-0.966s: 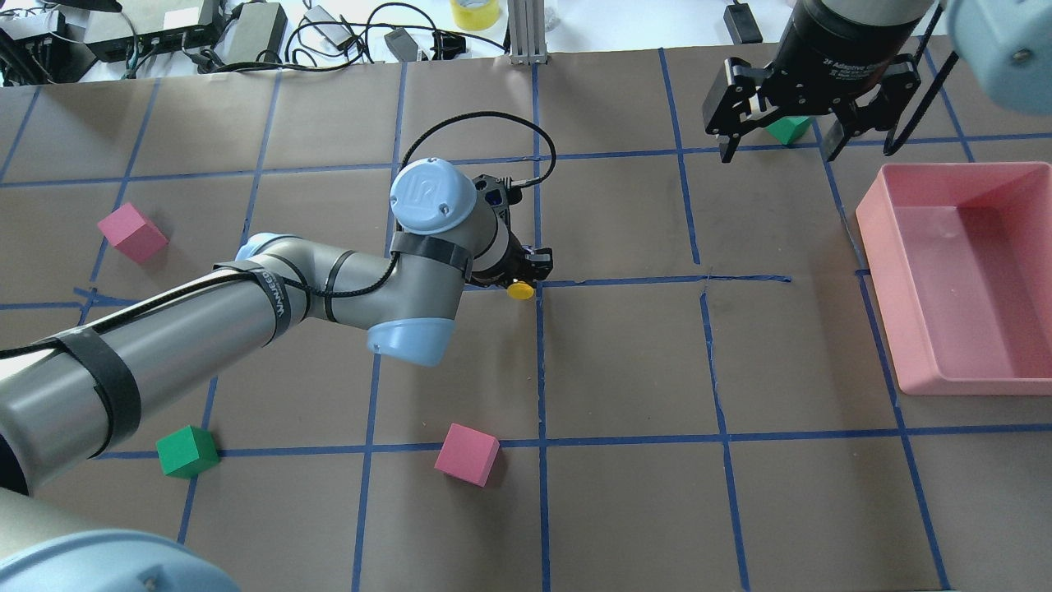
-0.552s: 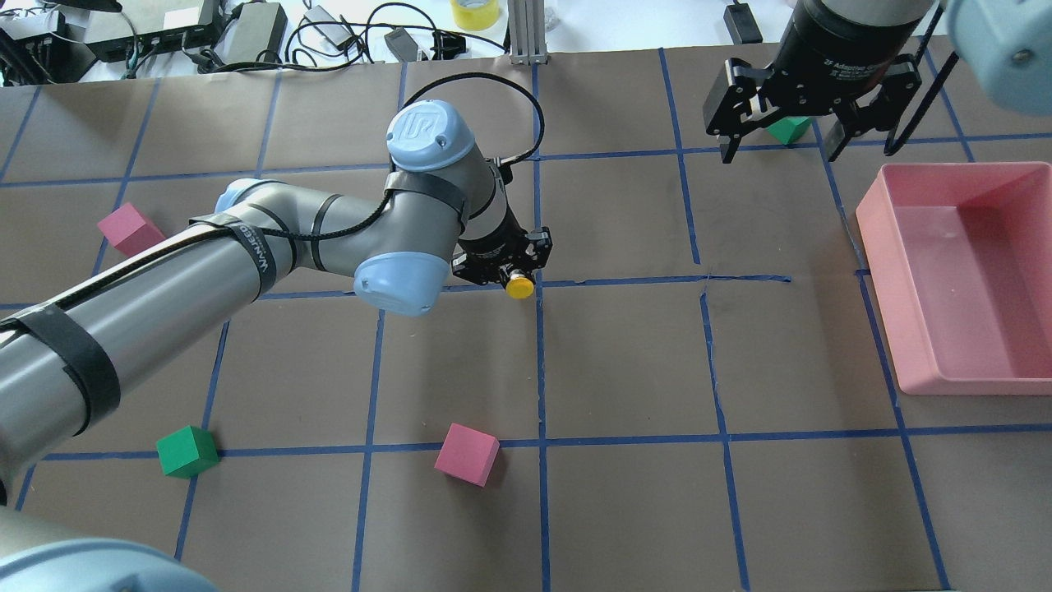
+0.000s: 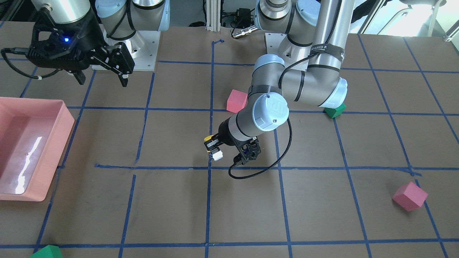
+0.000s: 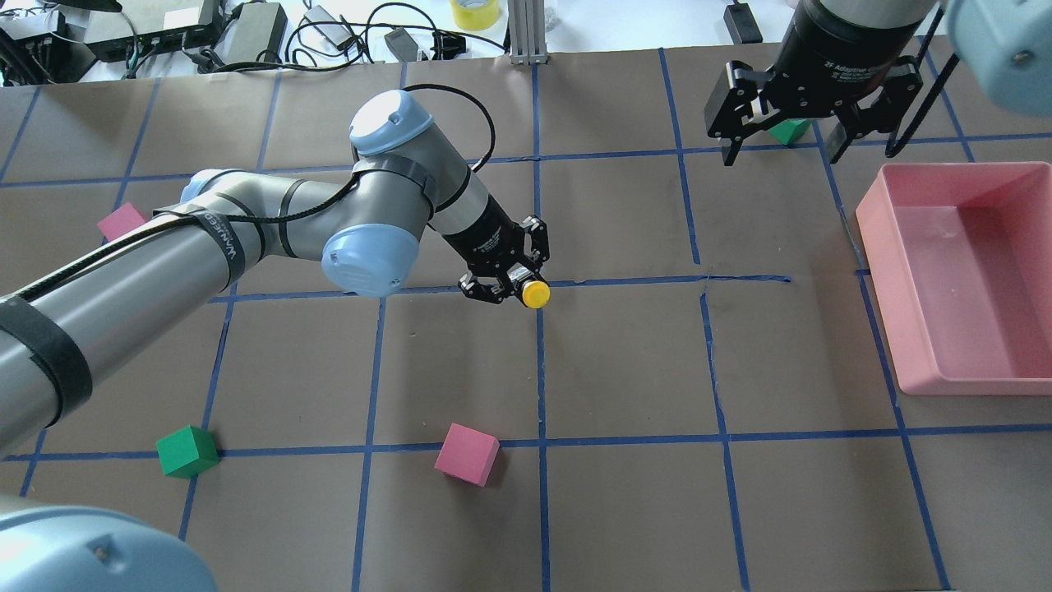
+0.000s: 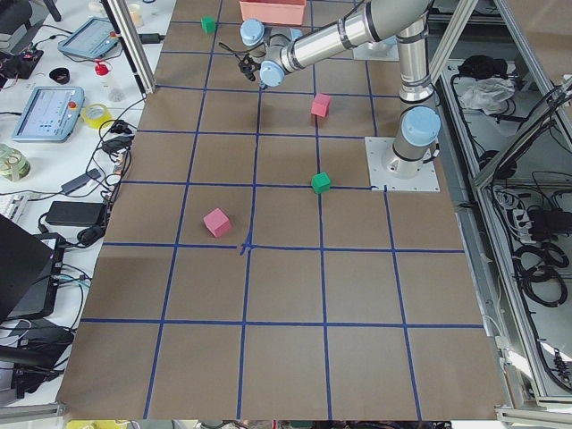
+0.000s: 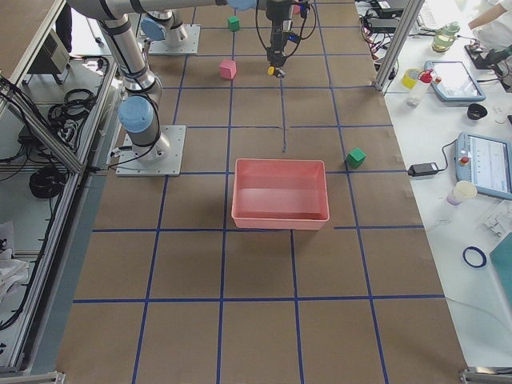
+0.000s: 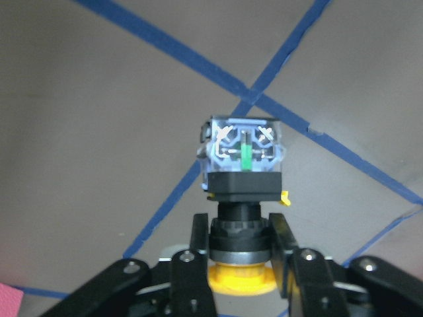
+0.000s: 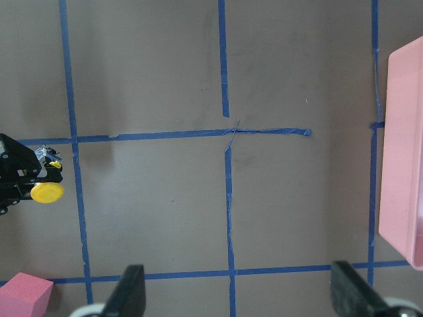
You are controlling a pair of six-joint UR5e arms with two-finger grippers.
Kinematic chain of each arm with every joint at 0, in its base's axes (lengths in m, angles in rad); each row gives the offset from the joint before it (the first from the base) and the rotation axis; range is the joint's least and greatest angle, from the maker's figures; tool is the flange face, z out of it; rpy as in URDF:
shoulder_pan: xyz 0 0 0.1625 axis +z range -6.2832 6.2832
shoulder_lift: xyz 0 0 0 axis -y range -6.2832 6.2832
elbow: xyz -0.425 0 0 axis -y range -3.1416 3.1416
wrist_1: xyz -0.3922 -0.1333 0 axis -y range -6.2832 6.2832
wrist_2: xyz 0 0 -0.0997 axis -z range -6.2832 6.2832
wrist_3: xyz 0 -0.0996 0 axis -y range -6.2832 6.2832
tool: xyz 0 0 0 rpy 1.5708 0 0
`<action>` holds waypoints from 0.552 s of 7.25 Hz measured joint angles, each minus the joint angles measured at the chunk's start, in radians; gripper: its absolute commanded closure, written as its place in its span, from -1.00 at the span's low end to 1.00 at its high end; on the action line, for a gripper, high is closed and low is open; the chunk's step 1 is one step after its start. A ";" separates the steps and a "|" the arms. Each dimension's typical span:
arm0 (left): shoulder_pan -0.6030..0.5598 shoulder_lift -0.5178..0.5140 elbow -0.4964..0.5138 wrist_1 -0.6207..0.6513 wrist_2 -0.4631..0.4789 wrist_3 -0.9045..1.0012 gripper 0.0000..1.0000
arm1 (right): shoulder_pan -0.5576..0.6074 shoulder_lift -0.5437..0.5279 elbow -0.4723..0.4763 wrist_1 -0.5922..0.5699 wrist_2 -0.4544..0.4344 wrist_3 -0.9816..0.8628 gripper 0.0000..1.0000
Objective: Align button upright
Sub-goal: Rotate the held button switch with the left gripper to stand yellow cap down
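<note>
Left gripper: clenched on the button, two black fingers pinching its black collar from either side. The round yellow cap sits on the wrist side of the fingers. The boxy translucent contact block, with a green strip down its face, juts out past the fingertips. Button axis is tilted, not upright. It is held over a crossing of the blue tape lines; it does not touch the matte brown paper beneath.

Nearest that gripper, on the robot's side: a pink foam cube, matte and sharp-edged, just beside a tape line. Further out along the arm: a green foam cube, then a second pink cube partly hidden by the forearm.

Well apart on the opposite side: pink tray, rectangular with rounded corners, smooth glossy plastic, a glare streak across its bare floor. Right gripper: jaws spread wide, holding nothing, hanging near the tray's far corner, with a second green cube showing between its fingers
</note>
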 measured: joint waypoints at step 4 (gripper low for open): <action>0.090 -0.021 -0.092 -0.040 -0.293 -0.173 0.97 | 0.000 0.001 0.013 0.008 -0.005 -0.001 -1.00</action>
